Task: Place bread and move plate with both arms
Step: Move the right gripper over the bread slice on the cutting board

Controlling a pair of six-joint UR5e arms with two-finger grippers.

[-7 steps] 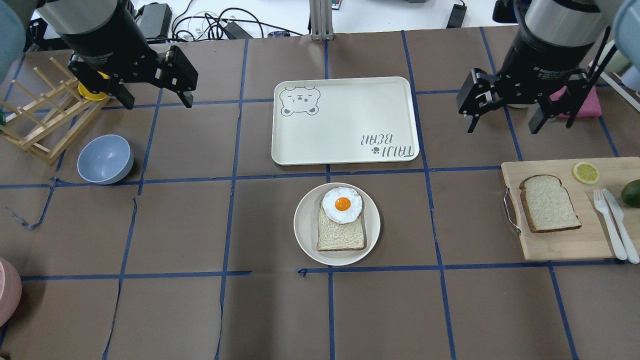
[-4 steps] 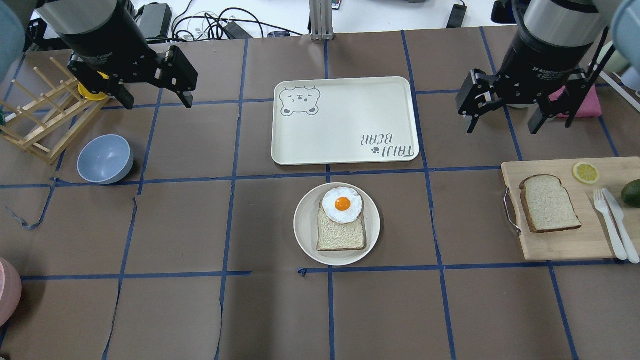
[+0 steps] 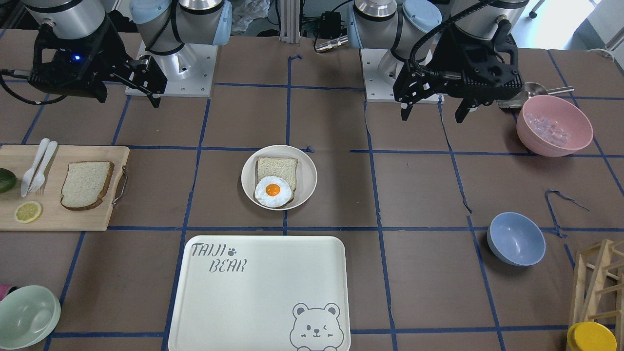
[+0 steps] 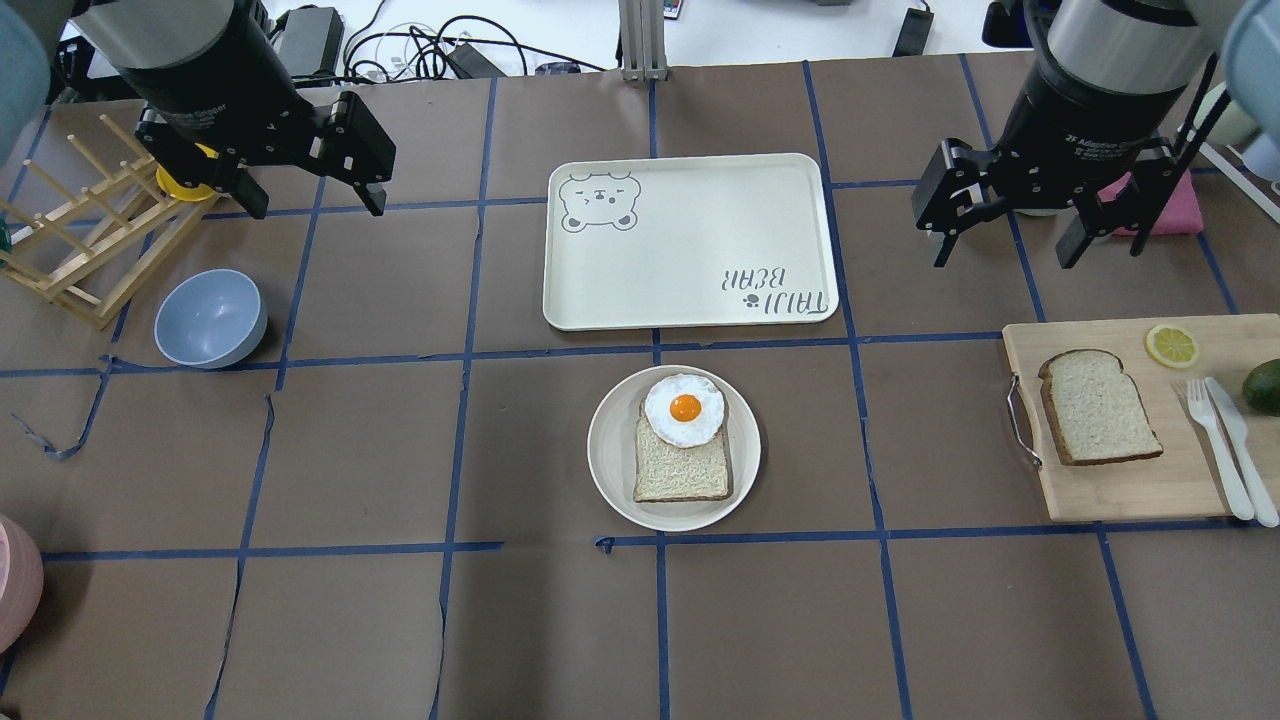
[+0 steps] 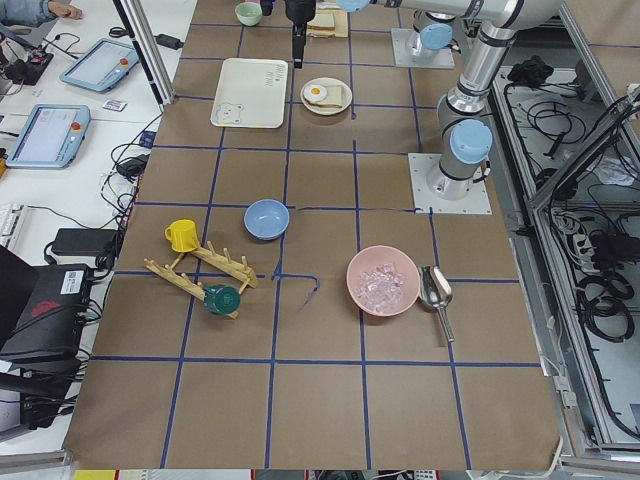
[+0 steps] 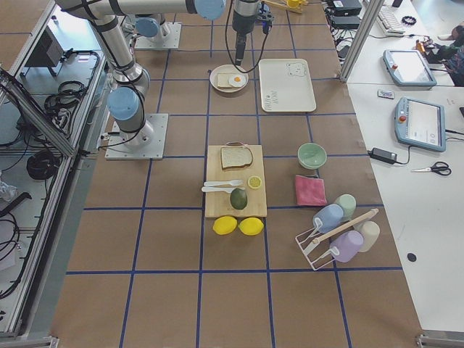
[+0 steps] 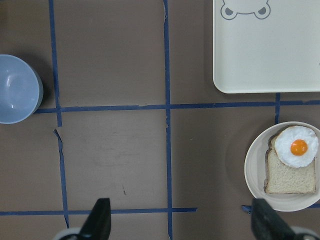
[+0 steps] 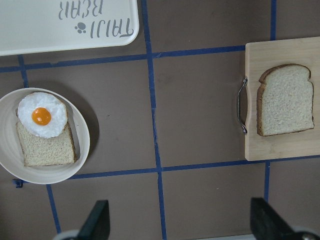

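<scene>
I see the large, brown-crusted slice of white bread [image 4: 1098,406] lying flat on the wooden cutting board [image 4: 1120,492], well to the right of the round cream-white plate [image 4: 608,455]. That plate carries a smaller pale slice [image 4: 682,476] topped with a fried egg [image 4: 684,409]. My left hand [image 4: 316,207] hangs above the brown tabletop [image 4: 400,620] left of the plate, fingers spread wide and empty. My right hand [image 4: 1005,258] hangs right of the plate, equally wide and empty.
</scene>
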